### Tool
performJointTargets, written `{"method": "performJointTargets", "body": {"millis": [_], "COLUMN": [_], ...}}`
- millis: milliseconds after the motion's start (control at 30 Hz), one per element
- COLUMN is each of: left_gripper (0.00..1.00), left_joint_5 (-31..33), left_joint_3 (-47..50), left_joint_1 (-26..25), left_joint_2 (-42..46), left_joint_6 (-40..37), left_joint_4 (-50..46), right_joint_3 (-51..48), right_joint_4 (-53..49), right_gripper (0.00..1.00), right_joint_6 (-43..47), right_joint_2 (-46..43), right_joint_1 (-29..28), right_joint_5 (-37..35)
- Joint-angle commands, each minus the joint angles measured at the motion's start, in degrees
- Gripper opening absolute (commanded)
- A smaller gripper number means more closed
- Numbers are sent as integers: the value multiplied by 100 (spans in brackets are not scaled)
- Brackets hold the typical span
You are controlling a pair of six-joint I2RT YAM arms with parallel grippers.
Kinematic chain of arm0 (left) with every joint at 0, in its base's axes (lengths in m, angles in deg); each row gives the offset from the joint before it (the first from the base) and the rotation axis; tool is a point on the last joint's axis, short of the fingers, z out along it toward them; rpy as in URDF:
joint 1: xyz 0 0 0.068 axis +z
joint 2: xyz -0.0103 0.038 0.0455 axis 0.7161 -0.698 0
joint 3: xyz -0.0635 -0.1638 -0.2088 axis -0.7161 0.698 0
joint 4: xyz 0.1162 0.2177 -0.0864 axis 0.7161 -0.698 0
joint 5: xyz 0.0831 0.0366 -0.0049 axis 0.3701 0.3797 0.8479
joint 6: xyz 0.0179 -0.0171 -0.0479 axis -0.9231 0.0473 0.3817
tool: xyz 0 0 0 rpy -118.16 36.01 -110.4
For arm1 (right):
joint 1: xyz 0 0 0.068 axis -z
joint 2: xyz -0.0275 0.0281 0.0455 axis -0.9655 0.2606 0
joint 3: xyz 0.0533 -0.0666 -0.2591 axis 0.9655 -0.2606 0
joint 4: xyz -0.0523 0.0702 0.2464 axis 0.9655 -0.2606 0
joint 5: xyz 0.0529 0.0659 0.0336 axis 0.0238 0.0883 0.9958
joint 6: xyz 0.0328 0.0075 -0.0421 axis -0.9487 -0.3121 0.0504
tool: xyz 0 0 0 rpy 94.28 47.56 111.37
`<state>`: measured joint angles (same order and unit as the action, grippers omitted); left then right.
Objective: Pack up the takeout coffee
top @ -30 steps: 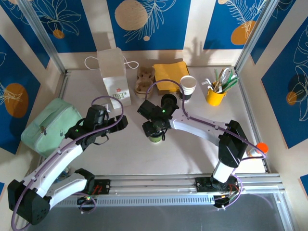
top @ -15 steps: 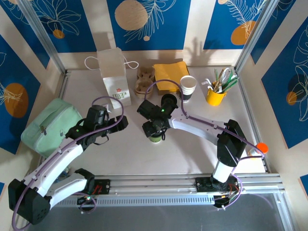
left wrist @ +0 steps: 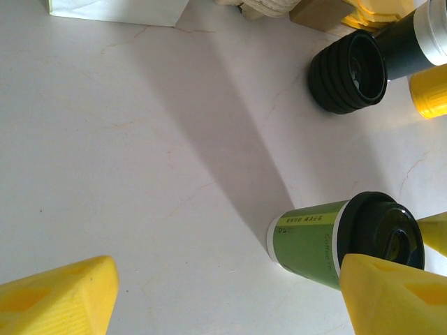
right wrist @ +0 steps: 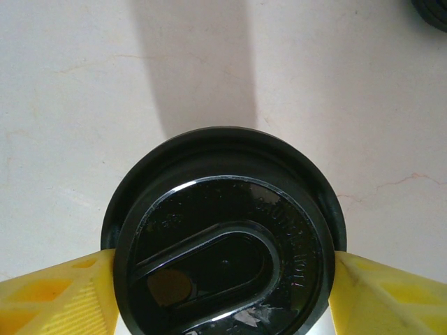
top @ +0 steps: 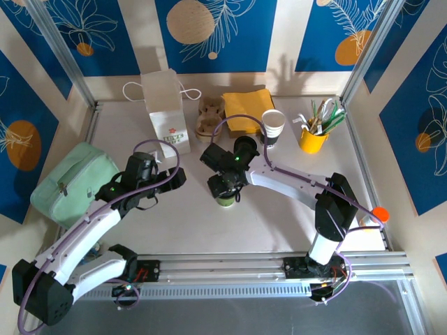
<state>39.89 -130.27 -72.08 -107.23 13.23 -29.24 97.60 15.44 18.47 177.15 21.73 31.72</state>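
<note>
My right gripper (right wrist: 222,283) is clamped on the takeout coffee (right wrist: 223,237): one yellow finger (right wrist: 49,293) seats against each side of the round black lid. The cup stands upright on the white table (top: 279,223), near its centre, nearer to my bases than the white paper bag (top: 166,112). My left gripper (left wrist: 223,293) hangs near the cup on its left, jaws wide apart, holding nothing.

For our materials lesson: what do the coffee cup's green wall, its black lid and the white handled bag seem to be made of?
Cup wall: likely paper, with a matte printed green and a white base edge. Lid: probably plastic, glossy black with moulded ridges and sharp highlights. Bag: apparently paper, matte white with crisp folds and thin looped handles.
</note>
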Motion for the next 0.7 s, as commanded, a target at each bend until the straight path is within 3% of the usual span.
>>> {"method": "performJointTargets", "body": {"millis": [0,267,667], "left_gripper": [82,83,83], "left_joint_5": [-78,-25,-80], "left_joint_3": [28,46,3], "left_joint_1": [68,78,95], "left_joint_2": [40,199,231], "left_joint_6": [32,-10,-18], "left_joint_4": [29,-82,-67], "right_joint_3": [-15,-378,-572], "right_joint_4": [-383,-241,199], "right_gripper": [72,72,72], "right_joint_6": [126,375,832], "right_joint_2": [23,-360,-552], "right_joint_1": [203,930,2696], "right_joint_5": [-79,-269,-340]}}
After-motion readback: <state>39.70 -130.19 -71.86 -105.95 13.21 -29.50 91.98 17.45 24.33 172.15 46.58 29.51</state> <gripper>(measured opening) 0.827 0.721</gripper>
